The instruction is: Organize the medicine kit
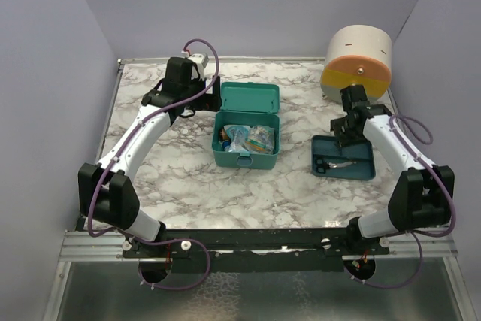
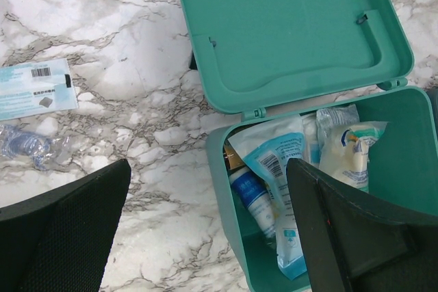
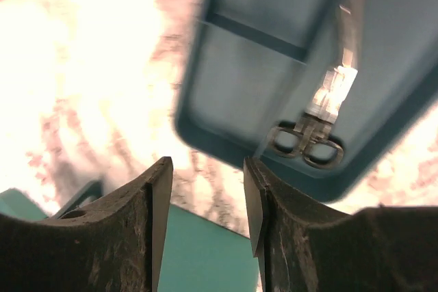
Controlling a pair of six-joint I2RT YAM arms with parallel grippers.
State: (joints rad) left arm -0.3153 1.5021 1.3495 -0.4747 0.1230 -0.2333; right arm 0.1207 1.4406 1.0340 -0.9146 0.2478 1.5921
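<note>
The medicine kit (image 1: 246, 143) is a teal box at the table's middle, its lid (image 1: 249, 98) lying open behind it. In the left wrist view the kit (image 2: 226, 189) holds a blue-and-white pouch (image 2: 274, 165), a white tube (image 2: 254, 203) and a cream packet (image 2: 350, 155). My left gripper (image 2: 209, 227) hangs wide open over the kit's left wall, holding nothing. It sits left of the lid (image 1: 184, 103) in the top view. My right gripper (image 3: 207, 196) stands open and empty, above the back left of the flat tray (image 1: 349, 122).
A shallow teal tray (image 1: 353, 157) right of the kit holds small scissors (image 3: 315, 138). A round cream and orange drawer unit (image 1: 358, 65) stands at the back right. Left of the kit lie a pale printed packet (image 2: 34, 90) and a clear plastic wrapper (image 2: 24, 145).
</note>
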